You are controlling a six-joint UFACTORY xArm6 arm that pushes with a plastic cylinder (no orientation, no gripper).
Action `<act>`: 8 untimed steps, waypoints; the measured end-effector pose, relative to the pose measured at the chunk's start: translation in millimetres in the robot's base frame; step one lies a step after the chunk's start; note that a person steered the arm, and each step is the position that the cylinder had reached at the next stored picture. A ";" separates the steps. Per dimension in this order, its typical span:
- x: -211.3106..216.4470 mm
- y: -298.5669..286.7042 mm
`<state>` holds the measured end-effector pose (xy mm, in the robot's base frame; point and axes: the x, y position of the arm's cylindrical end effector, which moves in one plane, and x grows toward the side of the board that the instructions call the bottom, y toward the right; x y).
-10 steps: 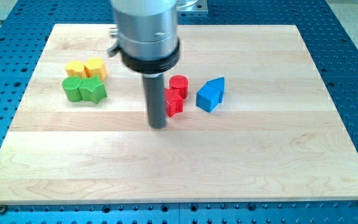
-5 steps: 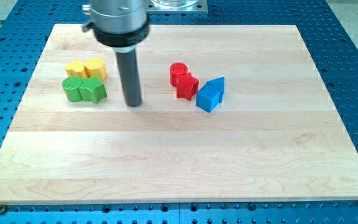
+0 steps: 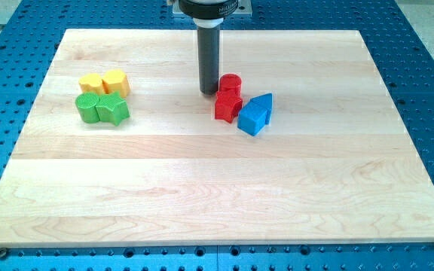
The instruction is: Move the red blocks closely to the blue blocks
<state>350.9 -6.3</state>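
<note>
**Tip beside the red pair, blue blocks just to their right**

At the view's left of the desk (image 3: pixel 202 188) sit four blocks in a tight cluster: a yellow block (image 3: pixel 91 82) and a second yellow one (image 3: pixel 116 80) side by side, and below them a green cylinder (image 3: pixel 88 108) touching a green lobed block (image 3: pixel 113 108).

Well apart from that cluster, toward the view's middle, my rod comes down from the top edge, and my tip (image 3: pixel 208 92) rests on the wood just left of the red cylinder (image 3: pixel 230 83), close enough that I cannot tell whether it touches. I carry no pincer, so there is nothing to spread or press together; only the rod shows.

The red cylinder stands upright, and directly below it, touching, is the second red block (image 3: pixel 227 106), an irregular shape. That lower red block touches the blue block (image 3: pixel 252 117) on its right. Behind this one, toward the view's top right, a second blue block (image 3: pixel 264 101) with a sloped top presses against it.
</note>
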 end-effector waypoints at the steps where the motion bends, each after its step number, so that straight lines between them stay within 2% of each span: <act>1: -24.2 10.7; 3: -6.6 17.2; 8: -3.9 32.1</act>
